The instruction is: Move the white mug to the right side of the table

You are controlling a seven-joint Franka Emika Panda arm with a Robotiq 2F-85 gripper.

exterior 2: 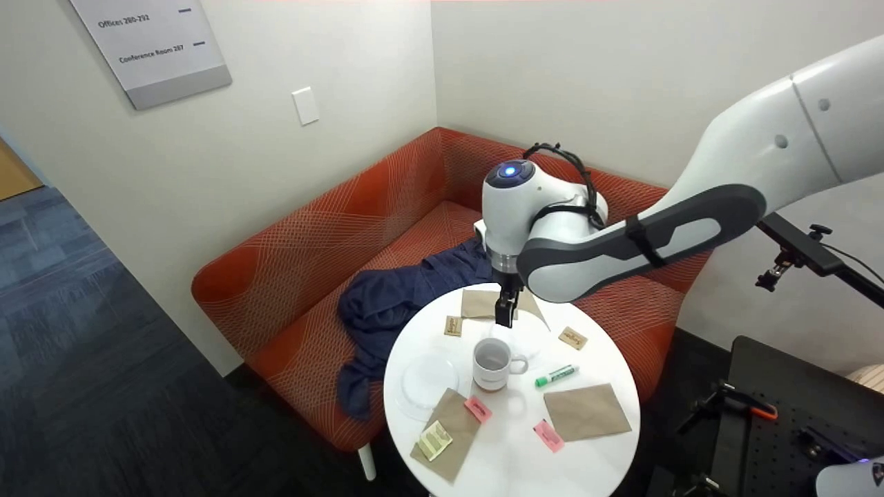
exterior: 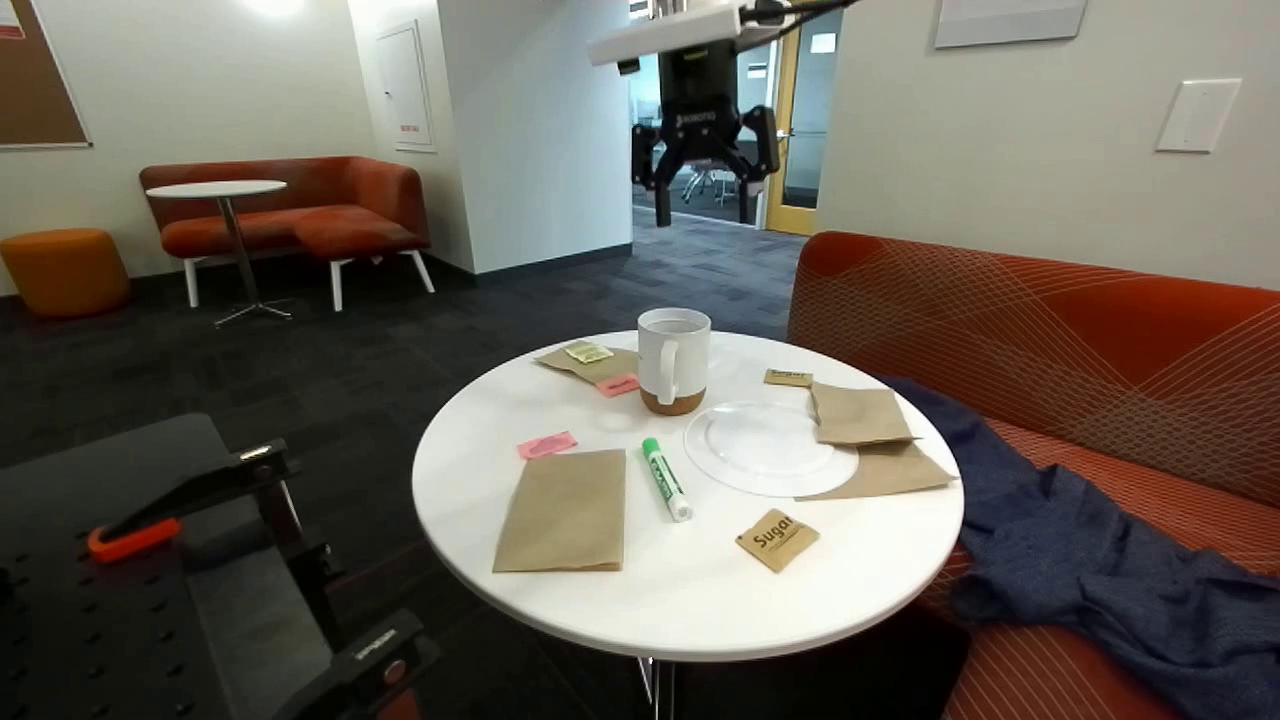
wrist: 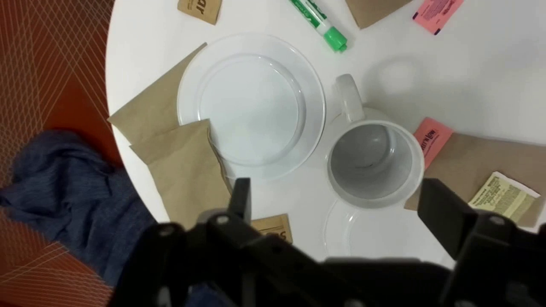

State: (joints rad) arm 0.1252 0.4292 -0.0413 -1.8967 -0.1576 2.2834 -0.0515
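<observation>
The white mug [exterior: 672, 345] stands upright on the round white table [exterior: 690, 610], a bit back from the middle, and has a tan base. It also shows in an exterior view [exterior 2: 492, 373] and in the wrist view [wrist: 370, 164], where I look down into its grey inside and its handle points up. My gripper [exterior: 704, 212] hangs well above the table, fingers down, open with nothing between them. It also shows in an exterior view [exterior 2: 505, 319]. In the wrist view the gripper [wrist: 335, 192] has its fingertips wide apart, with the mug apart from them and nearer the right fingertip.
A clear plate [exterior: 770, 450] lies beside the mug, partly over brown napkins [exterior: 865, 415]. Another clear plate [exterior 2: 428, 383] lies on the mug's other side. A green marker [exterior: 666, 482], a sugar packet [exterior: 778, 540], pink packets [exterior: 547, 445] and a brown napkin [exterior: 565, 510] lie around.
</observation>
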